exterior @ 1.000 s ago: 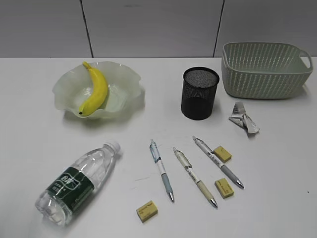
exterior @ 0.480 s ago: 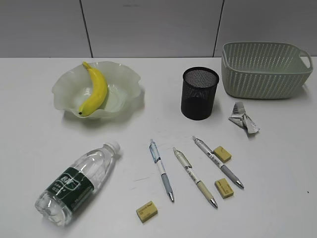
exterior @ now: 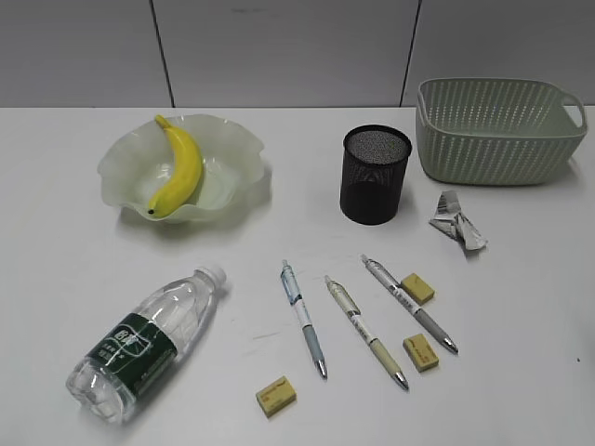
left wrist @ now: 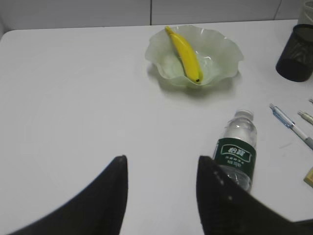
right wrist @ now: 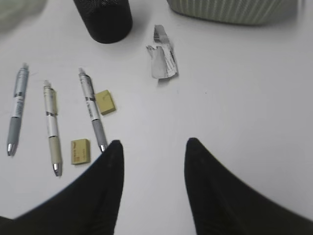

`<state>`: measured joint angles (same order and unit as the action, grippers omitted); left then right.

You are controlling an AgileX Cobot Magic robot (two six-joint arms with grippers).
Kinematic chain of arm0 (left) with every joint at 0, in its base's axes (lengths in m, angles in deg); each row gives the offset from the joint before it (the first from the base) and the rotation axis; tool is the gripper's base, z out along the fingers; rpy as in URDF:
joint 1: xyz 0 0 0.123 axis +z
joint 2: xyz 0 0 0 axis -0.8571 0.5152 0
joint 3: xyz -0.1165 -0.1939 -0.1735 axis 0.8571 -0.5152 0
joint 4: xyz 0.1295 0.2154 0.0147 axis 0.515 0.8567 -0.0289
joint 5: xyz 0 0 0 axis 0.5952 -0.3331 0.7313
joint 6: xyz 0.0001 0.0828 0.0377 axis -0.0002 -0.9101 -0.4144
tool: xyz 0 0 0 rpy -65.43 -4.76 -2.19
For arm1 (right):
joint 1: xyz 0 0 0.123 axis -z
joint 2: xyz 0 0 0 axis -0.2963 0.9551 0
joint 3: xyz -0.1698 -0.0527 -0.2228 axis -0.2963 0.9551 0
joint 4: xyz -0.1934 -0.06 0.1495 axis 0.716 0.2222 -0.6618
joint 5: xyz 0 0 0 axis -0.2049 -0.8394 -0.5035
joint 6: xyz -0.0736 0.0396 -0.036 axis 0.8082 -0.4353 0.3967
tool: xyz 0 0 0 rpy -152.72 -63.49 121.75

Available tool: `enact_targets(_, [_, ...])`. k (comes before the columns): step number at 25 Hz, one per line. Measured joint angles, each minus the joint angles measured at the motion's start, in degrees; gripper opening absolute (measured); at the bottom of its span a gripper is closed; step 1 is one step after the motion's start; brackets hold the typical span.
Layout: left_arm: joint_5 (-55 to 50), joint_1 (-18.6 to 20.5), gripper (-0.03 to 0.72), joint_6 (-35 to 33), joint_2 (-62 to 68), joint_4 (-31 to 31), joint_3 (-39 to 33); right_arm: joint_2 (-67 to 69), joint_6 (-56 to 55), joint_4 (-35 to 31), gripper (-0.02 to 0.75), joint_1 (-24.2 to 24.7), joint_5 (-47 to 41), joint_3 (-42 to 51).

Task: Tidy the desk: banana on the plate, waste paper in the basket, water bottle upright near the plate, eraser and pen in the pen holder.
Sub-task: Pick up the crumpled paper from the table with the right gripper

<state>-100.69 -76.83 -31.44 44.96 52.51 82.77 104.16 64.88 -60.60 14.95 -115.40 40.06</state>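
The banana [exterior: 180, 165] lies in the pale-green plate [exterior: 244, 149] at the back left; both also show in the left wrist view [left wrist: 185, 48]. The water bottle [exterior: 147, 340] lies on its side at the front left, cap toward the back. Three pens [exterior: 304, 318] [exterior: 365, 331] [exterior: 409, 303] and three yellow erasers [exterior: 276, 395] [exterior: 421, 352] [exterior: 417, 288] lie in the middle. The waste paper [exterior: 456, 222] lies in front of the basket [exterior: 499, 130]. The black pen holder [exterior: 375, 174] stands upright. My left gripper [left wrist: 162, 161] is open and empty, left of the bottle [left wrist: 237, 151]. My right gripper [right wrist: 154, 144] is open and empty, right of the pens.
The desk [exterior: 74, 260] is white with a grey wall behind. Neither arm shows in the exterior view. In the right wrist view the waste paper [right wrist: 162, 59] lies ahead of the jaws, with the pen holder [right wrist: 103, 17] and basket [right wrist: 234, 10] at the top edge.
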Motion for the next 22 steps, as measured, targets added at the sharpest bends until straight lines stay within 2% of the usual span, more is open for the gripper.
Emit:
enact_targets(3, [0.06,2.76,0.343,0.0,-0.05,0.0,0.0,16.12,1.26,0.0,0.367,-0.49,2.99,-4.83])
enact_targets(6, [0.06,3.87,0.343,0.0,-0.05,0.05,-0.01,29.81,1.66,1.14,0.398,-3.11,5.06,-10.33])
enact_targets(11, [0.06,4.23,0.343,0.0,-0.05,0.04,-0.01,48.48,0.02,4.57,0.439,-9.85,7.19,-20.18])
enact_targets(14, [0.06,4.23,0.343,0.0,-0.05,0.06,-0.01,57.16,-6.81,9.99,0.447,-11.94,7.51,-25.99])
enact_targets(17, [0.06,4.23,0.342,0.0,-0.05,0.06,-0.01,64.22,-14.97,16.49,0.449,-12.09,7.72,-30.81])
enact_targets(20, [0.06,4.23,0.342,0.0,-0.05,0.06,-0.01,69.67,-18.74,20.01,0.438,-12.09,7.85,-33.87])
enact_targets(22, [0.06,4.23,0.342,0.0,-0.05,0.06,-0.01,71.54,-20.76,20.57,0.354,-12.09,7.95,-34.65])
